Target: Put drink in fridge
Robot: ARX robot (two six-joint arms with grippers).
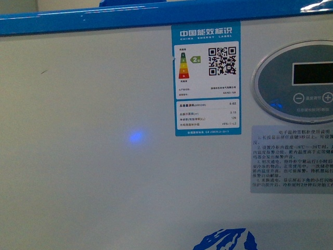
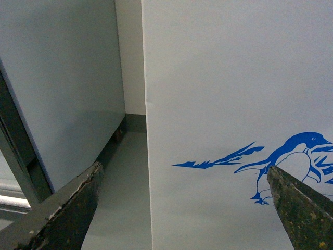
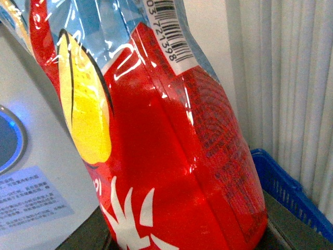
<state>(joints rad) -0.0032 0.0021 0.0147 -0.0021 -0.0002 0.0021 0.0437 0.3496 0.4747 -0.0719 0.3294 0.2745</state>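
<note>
Showed the right gripper clamped on the drink, with dark finger edges just visible on either side of the bottle's base. Filled most of the right wrist view with that drink: a glossy red wrapped bottle with a yellow patch, white strokes near the base, a pale blue band and a barcode. Placed the drink outside the fridge, close against its white front, near the round control panel with its blue glow and the instruction sticker below it. Caught a blue crate and a pale pleated curtain behind the bottle on its other side.

Showed the left gripper with worn dark fingers spread wide apart and empty. Faced a white side of the fridge carrying a blue penguin print, with a grey cabinet standing beside it across a narrow gap of grey floor.

Looked straight at the fridge front in the front view. Ran a blue rim across the 12 o'clock edge. Set a blue-and-white energy label at 1 o'clock, the oval control panel at 2 o'clock against the frame edge, the instruction sticker at 4 o'clock, a small blue light spot at 8 o'clock just off centre, and the tip of a blue mountain print at 5 o'clock on the lowest edge.
</note>
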